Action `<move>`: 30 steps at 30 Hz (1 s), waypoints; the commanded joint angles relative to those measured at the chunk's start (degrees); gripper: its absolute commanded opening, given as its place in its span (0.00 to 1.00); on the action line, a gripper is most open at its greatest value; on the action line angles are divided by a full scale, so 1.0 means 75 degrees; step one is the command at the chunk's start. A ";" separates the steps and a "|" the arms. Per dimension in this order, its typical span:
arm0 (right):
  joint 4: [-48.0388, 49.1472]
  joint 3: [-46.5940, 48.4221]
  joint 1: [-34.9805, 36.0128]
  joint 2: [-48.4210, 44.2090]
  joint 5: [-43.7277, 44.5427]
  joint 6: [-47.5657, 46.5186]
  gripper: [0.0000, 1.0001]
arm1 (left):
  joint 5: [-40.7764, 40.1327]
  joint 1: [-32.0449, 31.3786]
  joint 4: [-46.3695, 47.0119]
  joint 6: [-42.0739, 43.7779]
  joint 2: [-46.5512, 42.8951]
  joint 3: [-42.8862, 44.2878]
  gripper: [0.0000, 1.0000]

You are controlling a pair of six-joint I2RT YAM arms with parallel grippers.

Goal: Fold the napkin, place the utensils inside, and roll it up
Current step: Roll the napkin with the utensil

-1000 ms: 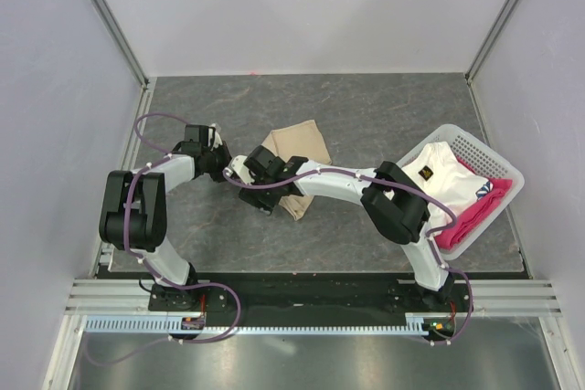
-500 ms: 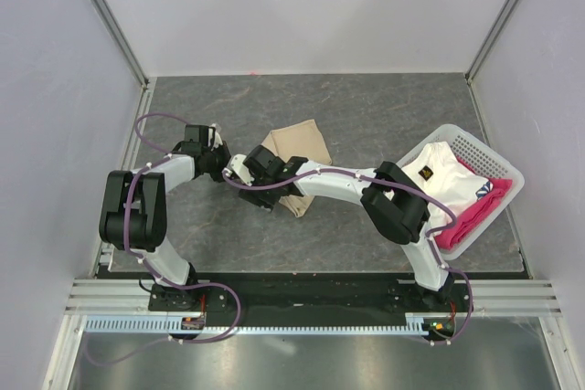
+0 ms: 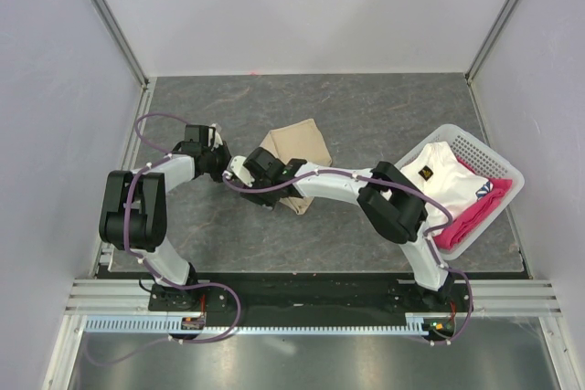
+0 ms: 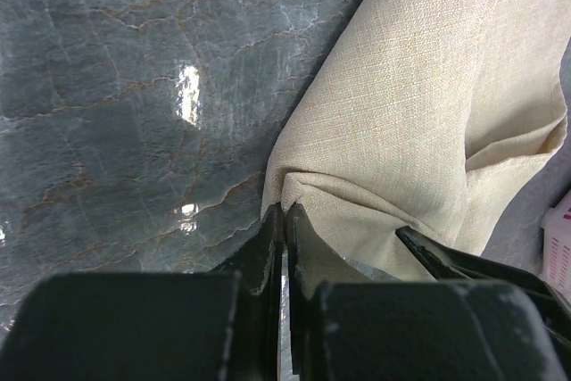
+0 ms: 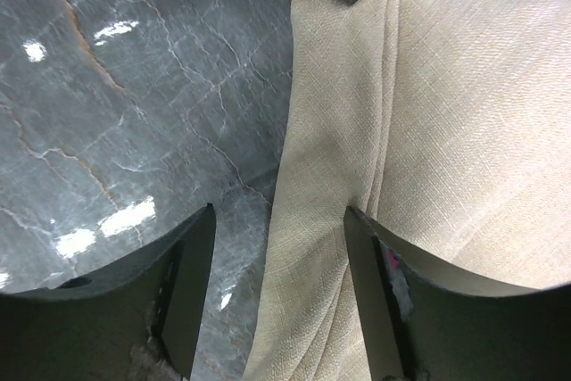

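— Only my right arm has crept slightly forward.
— Progress?
— Napkin (image 4: 428, 113) lies folded mid-tabletop (image 4: 116, 86). No utensil in sight, so loading and rolling remain, I reckon.
— Hands?
— Left hand (image 4: 284, 220) is pinched together on the napkin's corner. Right hand (image 5: 278, 211) is spread apart, straddling its folded edge, gripping nothing.

White arm links (image 3: 334, 180), black joints (image 3: 128, 212), purple cables (image 3: 151, 119), black tool fingers (image 5: 187, 292)

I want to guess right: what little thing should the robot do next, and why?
Probably close the right gripper on the edge of the napkin. Its jaws stand open astride that folded edge, while the left gripper seems shut on the corner, so both could then lift it.
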 commanded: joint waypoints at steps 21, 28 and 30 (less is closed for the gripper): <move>-0.1008 0.0062 -0.0541 0.0891 -0.0317 0.0146 0.24 | 0.0060 0.0033 0.0402 -0.0170 -0.0970 -0.0185 0.46; -0.1373 0.0085 -0.0740 0.0808 -0.2296 0.0263 0.17 | -0.0796 0.0033 0.0531 -0.0381 -0.1861 -0.0771 0.62; -0.1431 0.0074 -0.0834 0.0774 -0.2686 0.0333 0.16 | -0.0983 0.0033 0.0531 -0.0486 -0.2152 -0.0970 0.63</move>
